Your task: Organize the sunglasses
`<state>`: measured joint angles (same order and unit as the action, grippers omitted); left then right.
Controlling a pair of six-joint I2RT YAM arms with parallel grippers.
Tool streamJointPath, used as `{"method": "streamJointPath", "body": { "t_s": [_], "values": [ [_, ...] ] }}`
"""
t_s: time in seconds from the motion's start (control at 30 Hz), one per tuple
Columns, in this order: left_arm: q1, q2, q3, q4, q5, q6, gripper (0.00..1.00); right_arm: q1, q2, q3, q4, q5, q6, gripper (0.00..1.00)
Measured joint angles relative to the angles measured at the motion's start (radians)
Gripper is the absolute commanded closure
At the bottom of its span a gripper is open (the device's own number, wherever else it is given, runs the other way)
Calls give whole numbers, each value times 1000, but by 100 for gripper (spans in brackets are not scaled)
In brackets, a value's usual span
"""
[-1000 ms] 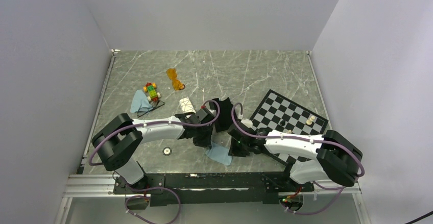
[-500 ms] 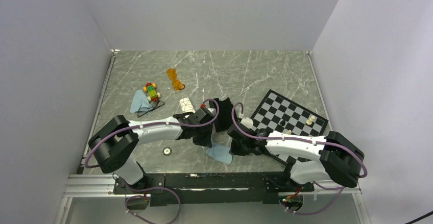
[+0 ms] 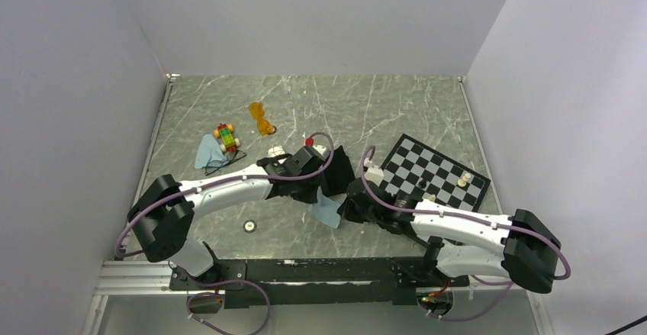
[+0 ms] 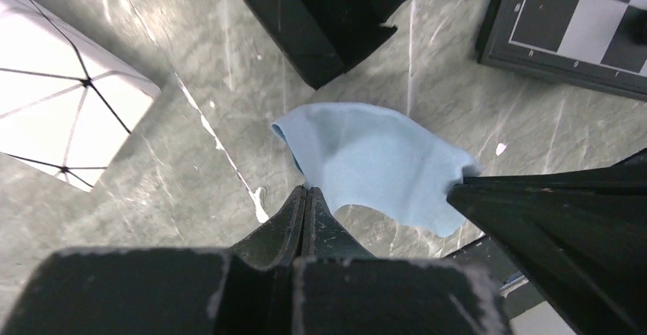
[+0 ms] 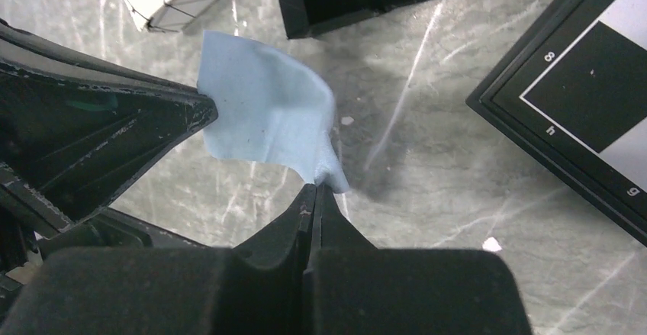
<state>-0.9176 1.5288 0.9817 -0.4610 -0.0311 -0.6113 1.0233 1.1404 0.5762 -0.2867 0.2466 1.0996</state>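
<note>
Marble table point(image 3: 397, 114) inside plain grey walls, both arms reaching in toward the middle near the near edge.

Left gripper point(image 4: 305, 194) and right gripper point(image 5: 314, 191) are each clamping fully closed on opposite edges of a blue cloth point(image 3: 326, 213). No gap is showing between either set of fingers. The cloth is hanging bowed between them, just off the marble. Looks like they're holding it two-handed to spread or fold it, since one pinch alone would let it bunch up.

Neither pair of sunglasses is being handled:
- orange pair point(image 3: 262, 118) is lying toward the far edge, left of centre, well apart from both grippers
- wire pair point(image 3: 226, 159) is lying nearer the left edge, touching or overlapping a second cloth point(image 3: 204, 153), with a toy car point(image 3: 225, 136) just beside it on the far side

White case point(image 4: 61, 114) is sitting just left of the held cloth. Black case point(image 3: 337, 169) is sitting just beyond the cloth, and it looks open in the wrist views. Chessboard point(image 3: 435, 173) is taking up the right side, clear of the work.

My read: cloth prep is going on ahead of casing the glasses, so the task is at an early stage. Risk: the cloth slipping out of one thin pinch.
</note>
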Motion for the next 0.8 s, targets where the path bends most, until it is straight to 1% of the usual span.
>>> {"method": "streamJointPath", "body": {
  "t_s": [0.13, 0.23, 0.33, 0.47, 0.6, 0.8],
  "values": [
    [5, 0, 53, -24, -31, 55, 100, 1, -12, -7, 39, 31, 18, 100],
    [23, 1, 93, -45, -46, 122, 100, 1, -29, -13, 70, 72, 36, 100],
    [51, 25, 175, -60, -49, 214, 100, 1, -43, -13, 103, 130, 59, 100],
    [74, 95, 287, -60, -73, 320, 100, 1, -35, -13, 145, 200, 95, 100],
    [94, 164, 357, -67, -79, 416, 100, -13, 26, 3, 176, 241, 102, 100],
    [137, 257, 455, -88, -71, 529, 100, -90, 153, 60, 227, 229, 85, 100]
  ]
}}
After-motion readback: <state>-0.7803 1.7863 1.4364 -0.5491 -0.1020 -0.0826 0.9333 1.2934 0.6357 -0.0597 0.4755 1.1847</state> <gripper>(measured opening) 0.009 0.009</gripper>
